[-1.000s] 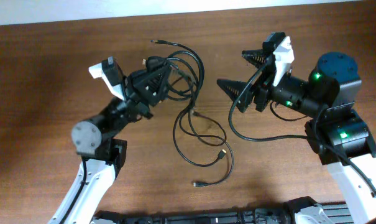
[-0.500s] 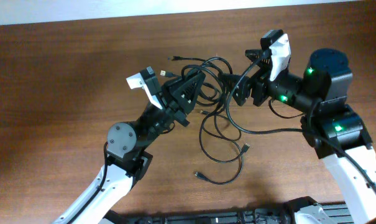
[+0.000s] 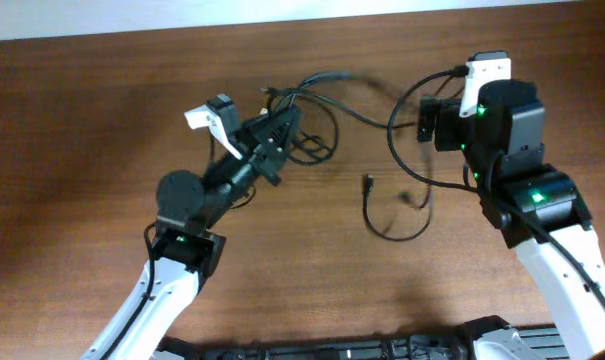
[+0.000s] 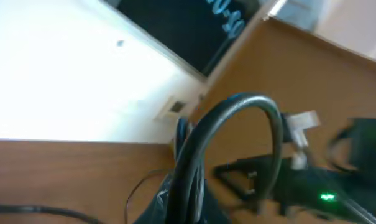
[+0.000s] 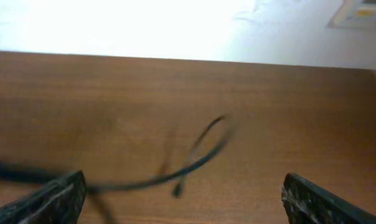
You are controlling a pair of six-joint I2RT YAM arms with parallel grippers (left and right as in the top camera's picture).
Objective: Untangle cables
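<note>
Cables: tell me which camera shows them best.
Overhead: the cables show whole, bunched at upper centre with a loop trailing right on the table. Left wrist shows only a large arch and some other strands; right wrist, a blurred strand.

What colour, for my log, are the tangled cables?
Black; the thin cables show best in the overhead view.

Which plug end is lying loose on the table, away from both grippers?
The plug on the hooked cable mid-table; the other visible end sits in the bundle at the left gripper.
</note>
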